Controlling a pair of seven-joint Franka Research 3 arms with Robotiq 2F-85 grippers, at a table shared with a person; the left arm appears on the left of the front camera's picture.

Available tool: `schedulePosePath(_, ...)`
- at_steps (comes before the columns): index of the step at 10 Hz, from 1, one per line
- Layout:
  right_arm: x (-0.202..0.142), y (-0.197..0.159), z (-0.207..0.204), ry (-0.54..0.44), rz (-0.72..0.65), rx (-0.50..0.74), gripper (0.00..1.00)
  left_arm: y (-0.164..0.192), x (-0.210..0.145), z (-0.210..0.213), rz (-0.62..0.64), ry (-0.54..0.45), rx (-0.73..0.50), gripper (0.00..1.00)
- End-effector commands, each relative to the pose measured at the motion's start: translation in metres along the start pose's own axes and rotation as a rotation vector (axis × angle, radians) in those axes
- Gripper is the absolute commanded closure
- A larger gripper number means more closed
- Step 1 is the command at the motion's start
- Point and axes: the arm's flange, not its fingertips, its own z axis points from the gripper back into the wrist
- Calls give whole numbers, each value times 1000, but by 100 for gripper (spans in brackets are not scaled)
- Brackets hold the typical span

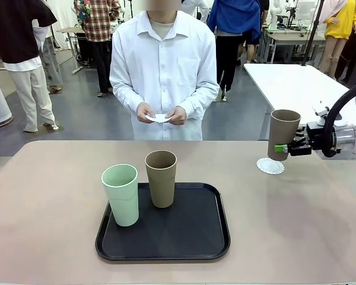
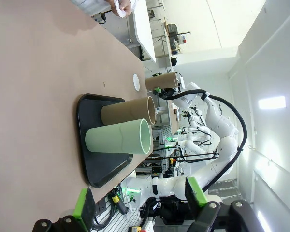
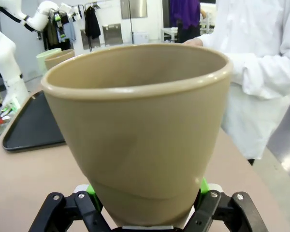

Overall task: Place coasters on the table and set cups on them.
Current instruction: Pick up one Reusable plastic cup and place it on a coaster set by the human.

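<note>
My right gripper (image 1: pixel 286 148) is shut on the lower part of a tan cup (image 1: pixel 283 132), holding it upright in the air just above and right of a white lacy coaster (image 1: pixel 270 165) on the beige table (image 1: pixel 47 196). In the right wrist view that cup (image 3: pixel 140 125) stands between the green pads (image 3: pixel 204 185). A mint green cup (image 1: pixel 121 194) and another tan cup (image 1: pixel 161 178) stand on the black tray (image 1: pixel 184 240). The person holds a second coaster (image 1: pixel 159 117) in both hands. My left gripper (image 2: pixel 137 203) is open, with nothing between its fingers, facing the tray's cups (image 2: pixel 118 137).
The person in a white shirt (image 1: pixel 163 71) stands at the far edge, hands close to the body. A white table (image 1: pixel 296 83) is behind on the right. Bare tabletop lies left of the tray and between tray and coaster.
</note>
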Motion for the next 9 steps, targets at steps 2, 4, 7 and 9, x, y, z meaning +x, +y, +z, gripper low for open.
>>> schedulePosePath(2,-9,-18,-3,-27,-42,26,19,0,0,1,-8,-1,-9,0)
schedulePosePath(4,-14,-20,-8,-70,-29,36,19,0,0,1,-8,-1,-9,0)
schedulePosePath(7,-22,-27,-10,-123,-15,64,19,0,0,1,-8,-1,-9,0)
schedulePosePath(9,-27,-31,-12,-117,-24,62,19,0,0,1,-8,-1,-9,0)
